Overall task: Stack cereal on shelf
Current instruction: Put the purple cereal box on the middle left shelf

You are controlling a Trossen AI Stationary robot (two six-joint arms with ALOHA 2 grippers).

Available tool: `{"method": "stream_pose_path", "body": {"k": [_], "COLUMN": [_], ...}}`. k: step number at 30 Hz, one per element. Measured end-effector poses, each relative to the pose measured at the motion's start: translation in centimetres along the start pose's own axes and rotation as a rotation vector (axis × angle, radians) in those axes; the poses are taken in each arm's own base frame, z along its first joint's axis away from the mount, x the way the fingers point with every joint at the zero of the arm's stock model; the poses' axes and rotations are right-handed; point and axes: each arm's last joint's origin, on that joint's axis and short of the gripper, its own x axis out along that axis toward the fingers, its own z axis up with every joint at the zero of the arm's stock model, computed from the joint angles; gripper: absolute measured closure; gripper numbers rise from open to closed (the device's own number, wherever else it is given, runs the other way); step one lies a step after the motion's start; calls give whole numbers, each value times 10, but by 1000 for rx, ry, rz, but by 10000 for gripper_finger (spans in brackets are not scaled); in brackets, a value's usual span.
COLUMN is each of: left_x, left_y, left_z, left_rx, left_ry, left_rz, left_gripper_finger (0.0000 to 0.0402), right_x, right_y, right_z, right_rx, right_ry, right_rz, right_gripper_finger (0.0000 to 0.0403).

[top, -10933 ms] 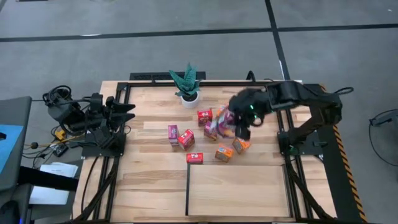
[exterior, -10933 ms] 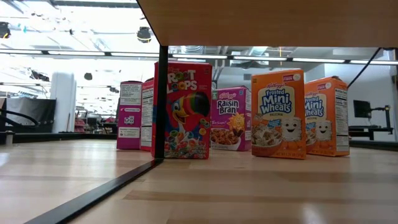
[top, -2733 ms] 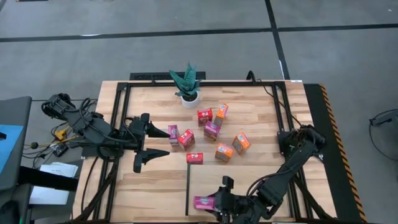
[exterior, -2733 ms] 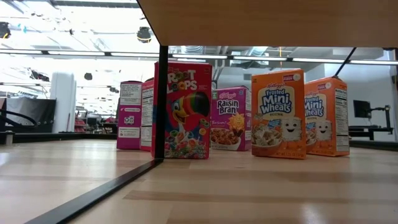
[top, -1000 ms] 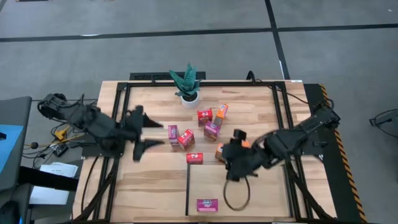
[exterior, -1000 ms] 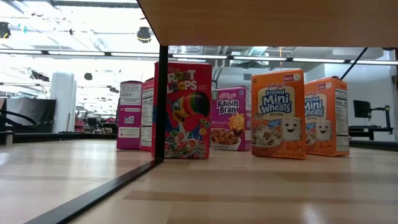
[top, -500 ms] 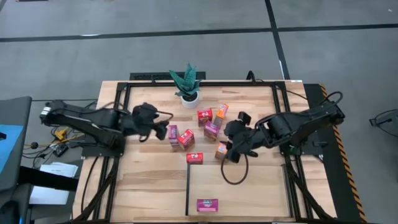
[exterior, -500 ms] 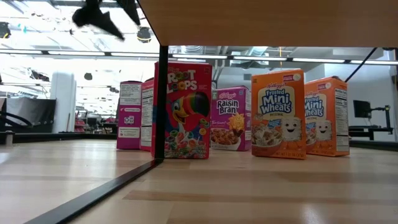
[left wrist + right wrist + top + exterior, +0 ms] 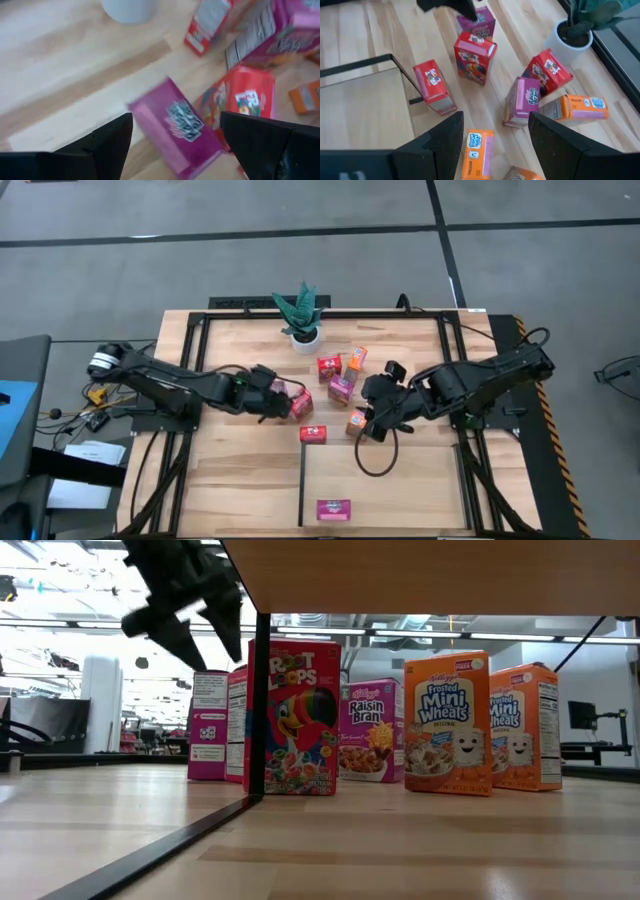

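Magenta cereal box (image 9: 175,125) is sitting under the spread left tool (image 9: 175,137); descending off-centre risks toppling the neighbouring red box (image 9: 245,100).

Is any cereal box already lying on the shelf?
Yes, one purple box lies flat on the shelf near its front edge.

My left hand (image 9: 272,402) hangs open over the left end of the cereal (image 9: 338,390) cluster at mid-tabletop (image 9: 240,460), just above one upright box (image 9: 175,125). My right hand (image 9: 372,418) hangs open at the cluster's right end, above another box (image 9: 476,145). The plant (image 9: 302,315) stands behind the cluster. The shelf (image 9: 400,475) lies in front, with a single box (image 9: 333,508) on its front left part.
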Motion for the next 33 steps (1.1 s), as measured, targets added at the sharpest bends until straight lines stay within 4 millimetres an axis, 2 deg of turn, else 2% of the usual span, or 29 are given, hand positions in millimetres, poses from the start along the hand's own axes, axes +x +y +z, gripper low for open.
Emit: {"method": "stream_pose_path", "body": {"k": [7, 15, 27, 33], "left_x": [23, 20, 18, -3], "left_y": [-8, -8, -5, -2], "left_z": [-15, -13, -15, -9], "left_rx": [5, -17, 55, 171], "left_ry": [56, 59, 108, 151], "left_rz": [53, 39, 40, -76], "left_gripper_finger": [111, 119, 251, 270], "right_x": [-2, -3, -4, -7], "right_y": [3, 6, 7, 12], "right_z": [-2, -4, -3, 5], "right_rx": [-10, -18, -32, -127], "right_ry": [-1, -2, -11, -82], "right_rz": [11, 19, 26, 100], "right_gripper_finger": [155, 155, 155, 155]}}
